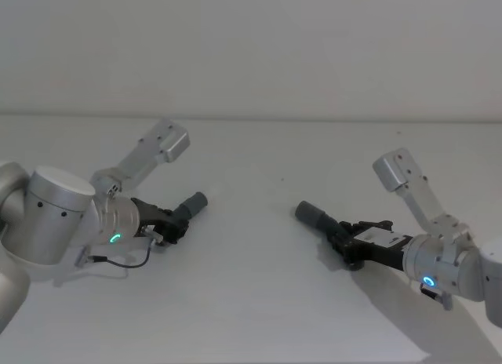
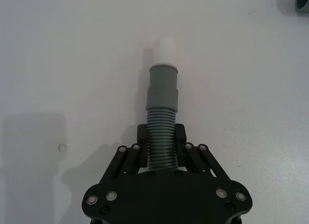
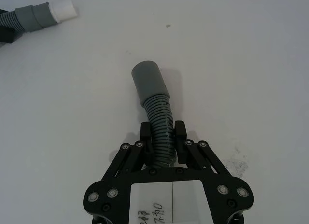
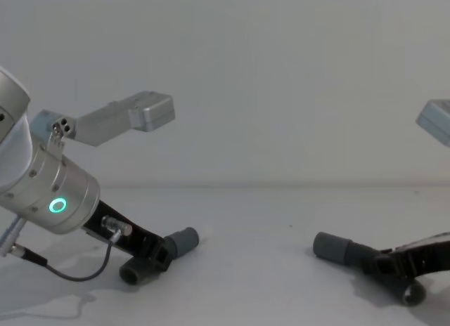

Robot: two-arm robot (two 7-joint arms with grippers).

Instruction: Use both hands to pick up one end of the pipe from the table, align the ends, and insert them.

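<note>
The left gripper (image 2: 161, 135) has its fingers (image 2: 142, 135) clamped on the ribbed body of the left hose piece (image 2: 161, 119), which runs between them and on past the fingertips. Ahead of the fingers sits the left cuff (image 2: 162, 86), smooth and grey, ending in a narrower white tip (image 2: 164, 49).

The right gripper (image 3: 163, 131) is likewise closed on the ribs of the right hose piece (image 3: 159, 112). The right cuff (image 3: 148, 79) sits ahead of its fingertips, leaning a little to one side of the finger line.

Each grip falls on the ribs behind the cuff, and I judge that deliberate. It leaves both mating ends bare, so the white tip can enter the other cuff with no finger in the way.

In the head view the two cuffs point toward one another across the table (image 1: 251, 309) but are well apart, so alignment and insertion are not yet done. From the chest view the left piece's open ribbed end, behind the fingers, seems to touch the table. Whether either piece is fully lifted is hard to tell.

A white label (image 3: 183, 200) lies on the right gripper's body behind the fingers. The handwriting at its edge is cut off and not readable. I can read no brand name anywhere.
</note>
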